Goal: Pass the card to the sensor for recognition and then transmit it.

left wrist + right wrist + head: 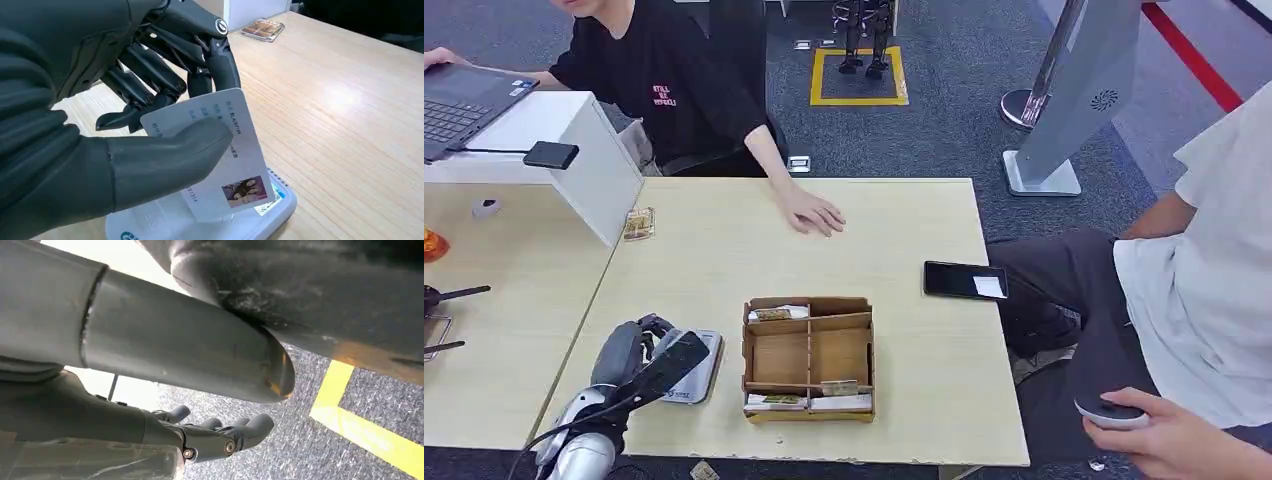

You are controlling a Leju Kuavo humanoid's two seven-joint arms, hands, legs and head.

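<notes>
Left wrist view, L robot hand (150, 115) pinching 1 card (227, 165) over 1 sensor (250, 222), R robot hand (220, 432) open, empty

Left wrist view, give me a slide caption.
Left hand holds a photo card just above the white sensor on the wooden table.

Left hand (150, 125) pinches card (227, 165) tilted over white sensor (220, 225); wooden table (340, 115) beneath.
</notes>
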